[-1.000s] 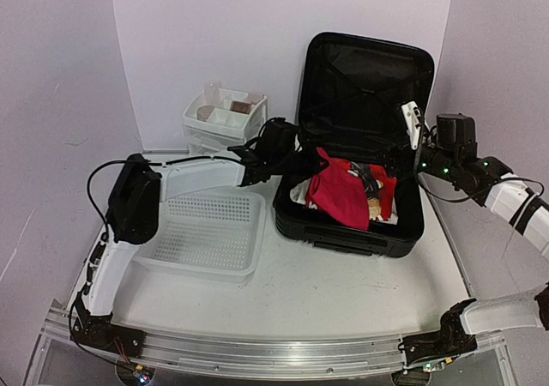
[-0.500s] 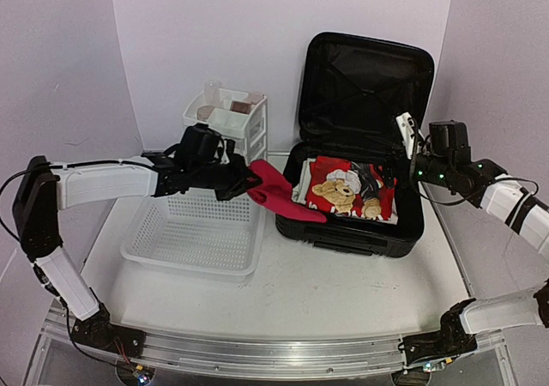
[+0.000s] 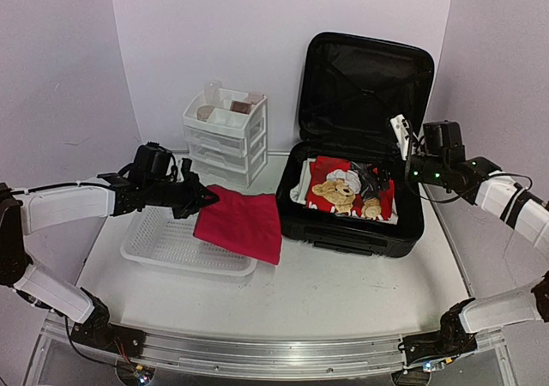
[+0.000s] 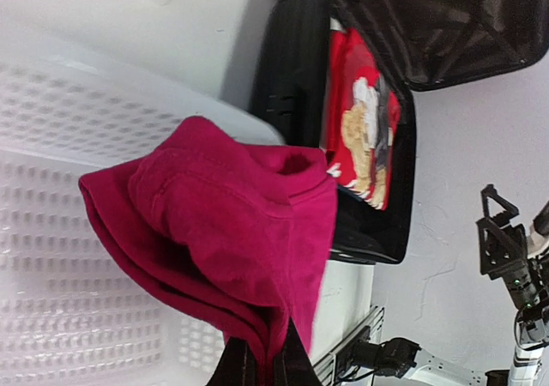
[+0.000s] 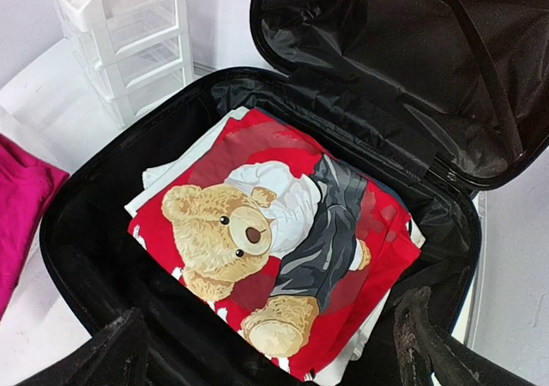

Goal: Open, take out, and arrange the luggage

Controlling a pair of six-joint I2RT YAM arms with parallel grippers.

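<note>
**Red cloth out, black suitcase open**

Black and big, the suitcase [image 3: 343, 230] sits on the table [image 3: 343, 300] with its lid [image 3: 364, 86] standing straight up at the back. Its bottom half lies flat and open. Inside, on top of the pile, lies a red shirt [image 3: 347, 193] with a teddy bear picture on it. White folded things peek out from under the shirt.

Just left of the suitcase, the left gripper [image 3: 204, 199] is pinched tight on a dark red cloth [image 3: 240, 225]. The cloth hangs from the closed fingers [image 4: 257, 364] and spreads out over the end of the white basket [image 3: 163, 242] that is nearest the suitcase. One corner of the cloth comes very close to the suitcase's left wall. I cannot tell if it touches.

Over the right side of the suitcase, the right gripper [image 3: 405, 137] hangs in the air. Its fingers are spread wide and it holds nothing. It points down into the suitcase, at the bear shirt.

Left of the suitcase lid, by the back wall, stands a small white drawer box [image 3: 225, 141] with little things on top.
</note>
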